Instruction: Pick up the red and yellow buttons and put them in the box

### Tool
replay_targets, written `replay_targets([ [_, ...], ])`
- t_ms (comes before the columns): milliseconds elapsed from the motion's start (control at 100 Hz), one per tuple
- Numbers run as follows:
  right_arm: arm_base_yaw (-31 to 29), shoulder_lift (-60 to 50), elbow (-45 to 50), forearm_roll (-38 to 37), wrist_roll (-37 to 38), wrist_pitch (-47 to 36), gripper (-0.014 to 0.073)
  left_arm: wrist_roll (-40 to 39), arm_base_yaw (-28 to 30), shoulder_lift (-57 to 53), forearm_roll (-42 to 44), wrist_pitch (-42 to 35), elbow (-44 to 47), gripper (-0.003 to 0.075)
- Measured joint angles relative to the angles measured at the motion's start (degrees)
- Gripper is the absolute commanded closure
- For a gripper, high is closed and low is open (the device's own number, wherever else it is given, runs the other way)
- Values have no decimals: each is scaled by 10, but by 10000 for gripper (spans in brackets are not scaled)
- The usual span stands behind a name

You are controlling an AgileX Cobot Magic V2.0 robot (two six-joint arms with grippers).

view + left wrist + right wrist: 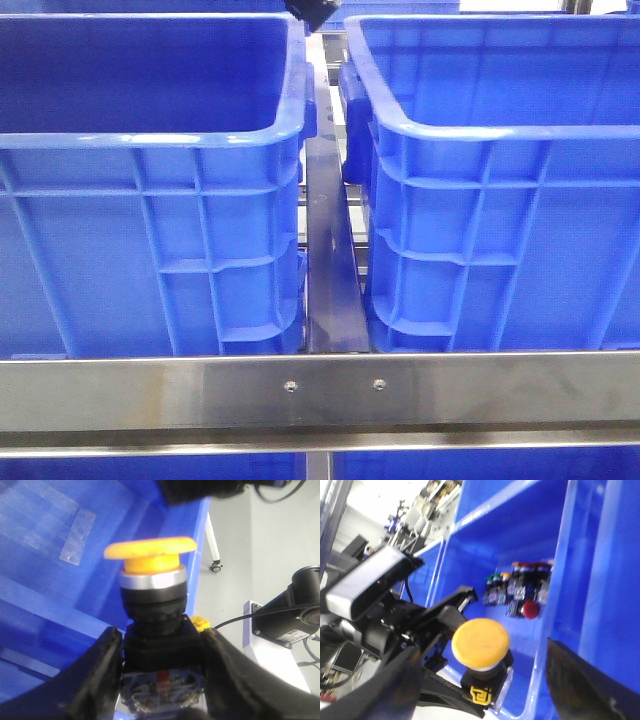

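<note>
My left gripper (161, 640) is shut on the black body of the yellow button (150, 550), a mushroom-capped push button held upright beside a blue crate's wall (50, 555). The right wrist view shows the same yellow button (481, 642) in the left gripper's fingers (451, 611), at the rim (540, 650) of a blue crate. My right gripper (482, 650) is open, with its fingers wide on either side of the button and not touching it. The red button (530, 609) lies on that crate's floor. The front view shows two alike blue crates (150, 190) (500, 200); I cannot tell which is the box.
Several other push buttons (512, 587), some with green and red caps, are heaped near the red one. A steel rail (320, 390) crosses in front of the crates, with a narrow gap (330, 250) between them. A dark bit of arm (315, 12) shows at the far end.
</note>
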Motion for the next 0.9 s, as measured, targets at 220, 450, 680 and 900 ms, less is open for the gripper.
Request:
replay_targets([
  [220, 50, 35, 0, 21, -16, -37, 54, 0, 0, 0, 0, 0, 0, 574],
  [450, 72, 56, 0, 80, -56, -44, 54, 0, 0, 0, 0, 0, 0, 574],
  [680, 74, 59, 0, 92, -62, -48, 54, 0, 0, 0, 0, 0, 0, 574],
  [900, 74, 59, 0, 94, -64, -48, 56, 0, 0, 0, 0, 0, 0, 574],
])
